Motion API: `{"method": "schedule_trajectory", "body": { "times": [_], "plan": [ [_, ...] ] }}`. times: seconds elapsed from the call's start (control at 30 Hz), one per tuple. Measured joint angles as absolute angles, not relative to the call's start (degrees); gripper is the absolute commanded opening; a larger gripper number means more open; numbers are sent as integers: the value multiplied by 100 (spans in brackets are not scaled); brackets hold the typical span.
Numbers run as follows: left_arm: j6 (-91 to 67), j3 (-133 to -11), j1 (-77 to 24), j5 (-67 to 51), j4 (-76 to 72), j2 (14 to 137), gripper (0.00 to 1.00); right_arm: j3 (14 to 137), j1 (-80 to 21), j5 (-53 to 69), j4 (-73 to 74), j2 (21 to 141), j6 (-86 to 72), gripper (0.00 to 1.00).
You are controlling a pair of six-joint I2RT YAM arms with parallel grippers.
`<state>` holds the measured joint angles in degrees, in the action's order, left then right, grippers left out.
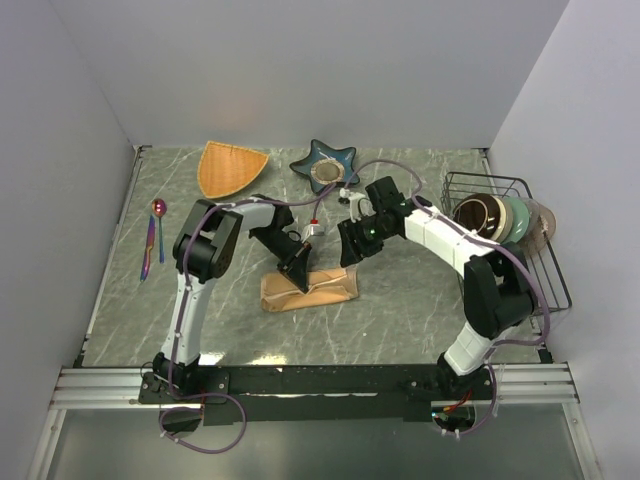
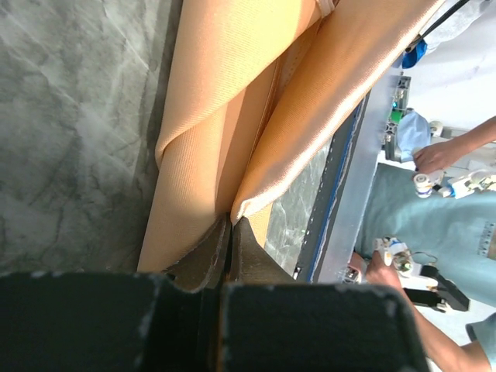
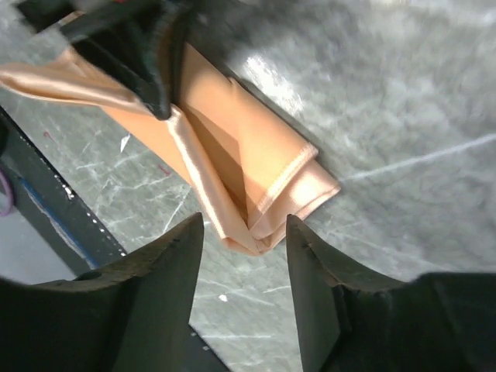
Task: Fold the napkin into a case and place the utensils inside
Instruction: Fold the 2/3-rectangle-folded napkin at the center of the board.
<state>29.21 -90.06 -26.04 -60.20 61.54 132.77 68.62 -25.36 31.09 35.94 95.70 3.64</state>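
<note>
The napkin (image 1: 330,288) lies folded in a strip mid-table, with the utensils (image 1: 152,238) well apart at the left. The left gripper (image 2: 231,226) pinches a fold. The right gripper (image 3: 244,229) hangs open over one end. The satin looks light, limp and slippery, so hemmed edges are best to grip.

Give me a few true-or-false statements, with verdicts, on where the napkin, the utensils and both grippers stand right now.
1. The napkin lies folded into a narrow strip on the table. True.
2. The utensils are tucked inside the napkin. False: they lie bare near the table's left edge, apart from the cloth.
3. The right gripper is clamped on the napkin. False: its jaws stand open over the napkin's end, holding nothing.
4. The left gripper is shut on a fold of the napkin. True.
</note>
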Motion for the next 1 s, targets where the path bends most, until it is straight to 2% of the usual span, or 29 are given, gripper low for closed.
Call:
{"method": "schedule_trajectory", "body": {
  "times": [0.17,0.33,0.53,0.93,1.0],
  "plan": [
    [2917,-9135,-2596,-6064,6329,13402,1,6890,-2936,2958,3356,9439,978,70],
    [2915,-9139,-2587,-6139,6410,13467,1,6536,-3684,2626,2862,9223,1900,72],
    [2912,-9139,-2582,-6158,6420,13485,1,6252,-4219,2187,2453,9231,2705,72],
    [2904,-9153,-2569,-6191,6445,13520,1,6230,-4289,1957,2338,9821,3197,70],
    [2882,-9159,-2565,-6208,6455,13535,1,6233,-4300,1975,2362,9870,3251,62]
  ]
}}
